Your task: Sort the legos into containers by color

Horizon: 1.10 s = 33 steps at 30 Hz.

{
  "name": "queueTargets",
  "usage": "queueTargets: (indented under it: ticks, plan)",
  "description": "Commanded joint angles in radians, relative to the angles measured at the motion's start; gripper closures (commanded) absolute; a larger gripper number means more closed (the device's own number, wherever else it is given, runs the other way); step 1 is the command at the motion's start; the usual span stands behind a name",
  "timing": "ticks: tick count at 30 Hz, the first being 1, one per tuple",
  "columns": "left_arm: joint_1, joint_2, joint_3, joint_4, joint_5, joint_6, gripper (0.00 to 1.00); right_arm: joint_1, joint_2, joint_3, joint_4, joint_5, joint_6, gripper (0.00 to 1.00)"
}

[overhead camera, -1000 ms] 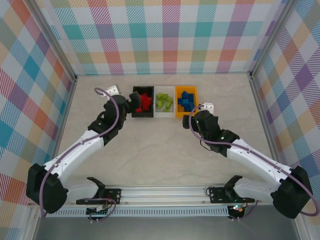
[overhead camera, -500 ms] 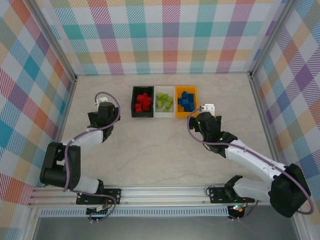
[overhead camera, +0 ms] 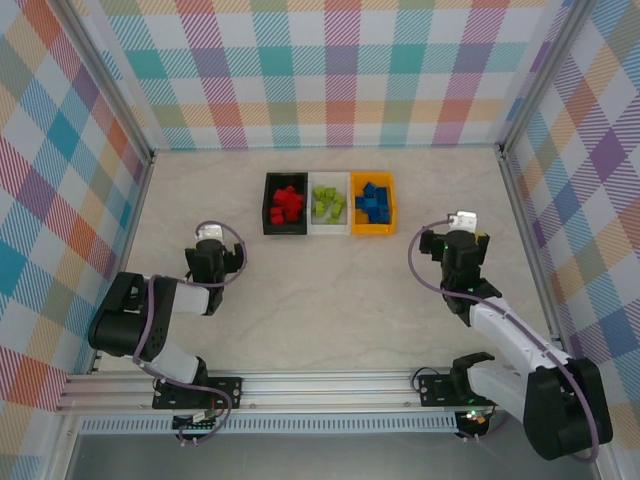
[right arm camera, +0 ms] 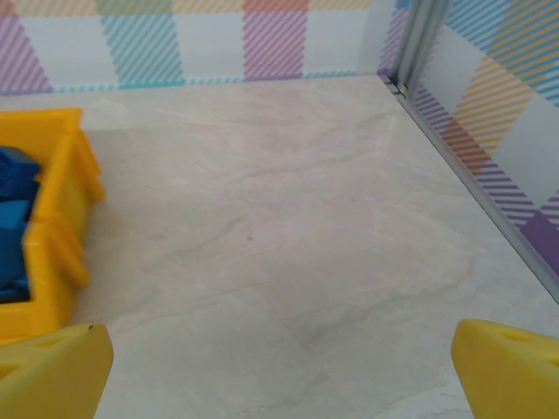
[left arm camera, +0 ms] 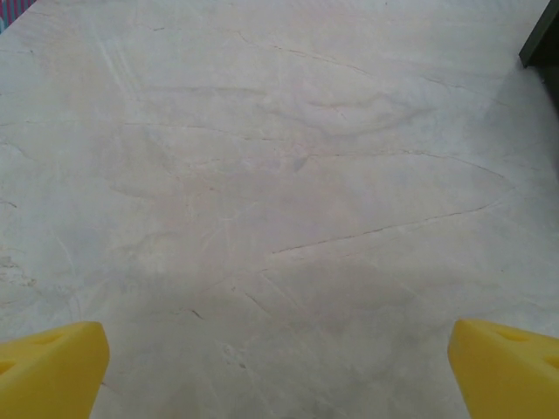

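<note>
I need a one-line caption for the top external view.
Legos sorted by color in three bins; left arm and right arm stand clear.

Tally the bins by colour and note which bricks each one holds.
Black bin: 1, red legos inside
White bin: 1, green legos inside
Orange-yellow bin: 1, blue legos inside
Total: 3 bins

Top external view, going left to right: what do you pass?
left gripper → black bin of red legos → white bin of green legos → orange-yellow bin of blue legos → right gripper
</note>
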Motion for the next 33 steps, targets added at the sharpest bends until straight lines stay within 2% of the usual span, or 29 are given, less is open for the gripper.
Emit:
queueTargets:
  ticks: [1, 2, 6, 8, 12, 14, 15, 16, 17, 18, 33]
  plan:
    - [0.022, 0.000, 0.031, 0.062, 0.019, -0.018, 0.00, -0.050, 0.074, -0.037, 0.187, -0.104, -0.068, 0.00]
    - [0.025, 0.010, 0.024, 0.096, -0.013, -0.024, 0.00, -0.072, 0.106, -0.046, 0.229, -0.134, -0.069, 0.00]
    - [0.030, 0.002, 0.026, 0.080, -0.014, -0.035, 0.00, -0.147, 0.232, -0.075, 0.434, -0.222, -0.059, 0.00]
    - [0.030, 0.003, 0.027, 0.077, -0.014, -0.035, 0.00, -0.184, 0.293, -0.068, 0.468, -0.286, -0.028, 0.00]
    - [0.031, 0.001, 0.027, 0.075, -0.013, -0.033, 0.00, -0.188, 0.434, -0.081, 0.638, -0.329, -0.034, 0.00]
    - [0.030, 0.002, 0.026, 0.077, -0.013, -0.033, 0.00, -0.187, 0.470, -0.058, 0.614, -0.362, -0.047, 0.00]
    - [0.031, 0.003, 0.026, 0.079, -0.013, -0.033, 0.00, -0.187, 0.504, -0.057, 0.653, -0.354, -0.047, 0.00]
    - [0.031, 0.003, 0.026, 0.077, -0.014, -0.034, 0.00, -0.187, 0.512, -0.042, 0.621, -0.330, -0.033, 0.00]
    - [0.031, 0.005, 0.028, 0.078, -0.015, -0.034, 0.00, -0.194, 0.495, -0.031, 0.575, -0.342, -0.022, 0.00]
    - [0.031, 0.003, 0.027, 0.077, -0.014, -0.034, 0.00, -0.196, 0.510, -0.038, 0.618, -0.341, -0.029, 0.00]
    - [0.031, 0.004, 0.029, 0.076, -0.014, -0.034, 0.00, -0.196, 0.500, -0.038, 0.598, -0.335, -0.024, 0.00]
